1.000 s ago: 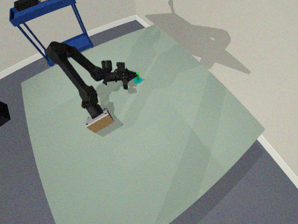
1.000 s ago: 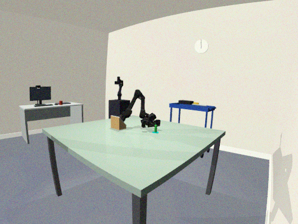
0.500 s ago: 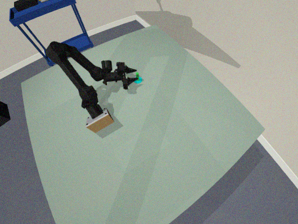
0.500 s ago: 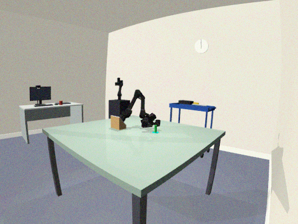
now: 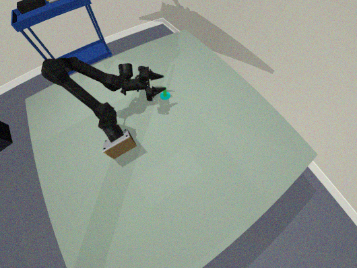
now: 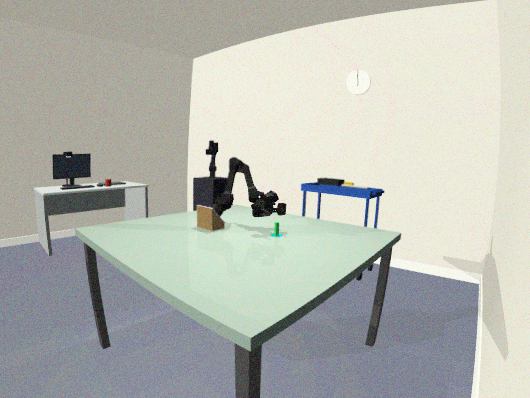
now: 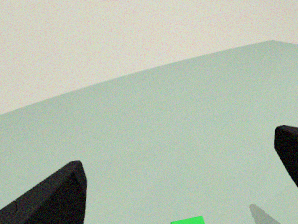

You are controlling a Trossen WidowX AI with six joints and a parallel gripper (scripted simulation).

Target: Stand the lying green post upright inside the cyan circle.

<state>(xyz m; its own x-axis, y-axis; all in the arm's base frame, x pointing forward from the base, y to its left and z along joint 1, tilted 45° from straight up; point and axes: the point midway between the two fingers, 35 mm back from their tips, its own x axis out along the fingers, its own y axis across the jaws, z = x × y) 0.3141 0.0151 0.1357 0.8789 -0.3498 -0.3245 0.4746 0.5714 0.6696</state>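
Observation:
The green post [image 5: 165, 91] [image 6: 277, 228] [image 7: 188, 220] stands upright inside the cyan circle [image 5: 165, 97] [image 6: 272, 235]. In the wrist view only its top shows, at the bottom edge, and the circle is out of sight. My gripper [image 5: 164, 82] [image 7: 184, 155] is wide open and empty. In the exterior view it hangs above and a little to the left of the post, its fingers clear of it. In the wrist view the two fingers stand far apart, one on each side of the frame.
The arm's brown wedge-shaped base block [image 5: 120, 147] [image 6: 207, 219] sits on the pale green table [image 5: 202, 168] [image 6: 200, 265]. A blue cart [image 5: 84, 52] [image 6: 345, 189] stands beyond the table. A desk with a monitor [image 6: 71, 166] is at the far left.

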